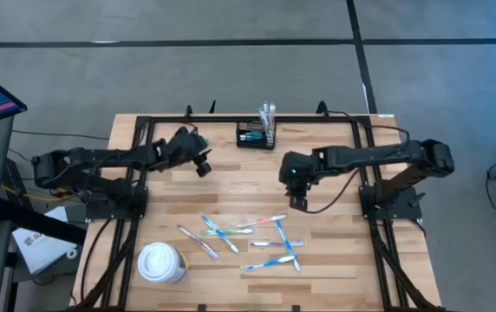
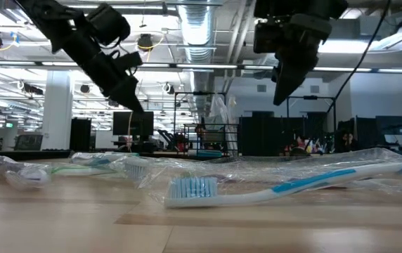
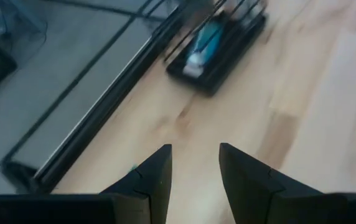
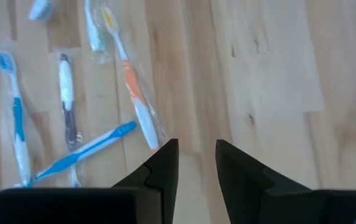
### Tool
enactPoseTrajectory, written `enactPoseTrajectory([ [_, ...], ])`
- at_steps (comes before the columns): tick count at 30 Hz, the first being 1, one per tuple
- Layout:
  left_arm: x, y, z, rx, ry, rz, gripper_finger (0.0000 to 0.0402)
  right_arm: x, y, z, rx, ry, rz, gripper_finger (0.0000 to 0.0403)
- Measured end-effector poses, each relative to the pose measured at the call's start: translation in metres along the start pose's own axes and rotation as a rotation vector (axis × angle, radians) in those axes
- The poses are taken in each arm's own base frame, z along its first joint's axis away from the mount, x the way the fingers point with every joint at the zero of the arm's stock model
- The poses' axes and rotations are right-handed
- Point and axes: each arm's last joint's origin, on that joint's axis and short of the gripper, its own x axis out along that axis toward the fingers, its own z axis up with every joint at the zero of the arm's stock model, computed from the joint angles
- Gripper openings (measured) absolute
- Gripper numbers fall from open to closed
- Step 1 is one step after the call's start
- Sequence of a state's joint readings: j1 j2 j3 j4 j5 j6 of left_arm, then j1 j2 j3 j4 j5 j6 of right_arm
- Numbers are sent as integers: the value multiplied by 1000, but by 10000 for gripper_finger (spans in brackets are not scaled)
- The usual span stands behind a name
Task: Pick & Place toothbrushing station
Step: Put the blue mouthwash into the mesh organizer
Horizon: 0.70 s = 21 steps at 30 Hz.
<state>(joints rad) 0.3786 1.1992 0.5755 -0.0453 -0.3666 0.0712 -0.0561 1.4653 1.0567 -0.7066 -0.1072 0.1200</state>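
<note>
— Butcher-block table (image 1: 335,269), seen from above: where do you find the toothbrushing station?

— You see the toothbrushing station (image 1: 256,136), a black wire-mesh box, at the table's far edge near the middle, with white items standing in it and a blue-green one lying inside.

— And your grippers?

— Your left gripper (image 1: 203,166) hangs above bare wood just left of the box, fingers (image 3: 156,174) parted by a narrow gap, nothing between them. Your right gripper (image 1: 298,201) hovers right of centre, jaws likewise narrowly apart and empty, near the wrapped toothbrushes (image 1: 270,238) scattered along the near half.

— Anything else?

— A white lidded tub stands at the near left.
</note>
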Motion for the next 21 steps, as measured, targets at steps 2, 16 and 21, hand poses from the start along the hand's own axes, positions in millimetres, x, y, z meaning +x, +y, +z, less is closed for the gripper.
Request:
enactPoseTrajectory([
  [2, 4, 11, -4, -26, 34, -7, 126, 2, 5, -4, -8, -25, 12, 97],
  [16, 7, 43, 1, 6, 211, -31, 126, 8, 25, -2, -91, -137, 60, 97],
  [21, 24, 42, 10, 45, 357, -31, 126, 8, 25, 0, -115, -157, 60, 98],
])
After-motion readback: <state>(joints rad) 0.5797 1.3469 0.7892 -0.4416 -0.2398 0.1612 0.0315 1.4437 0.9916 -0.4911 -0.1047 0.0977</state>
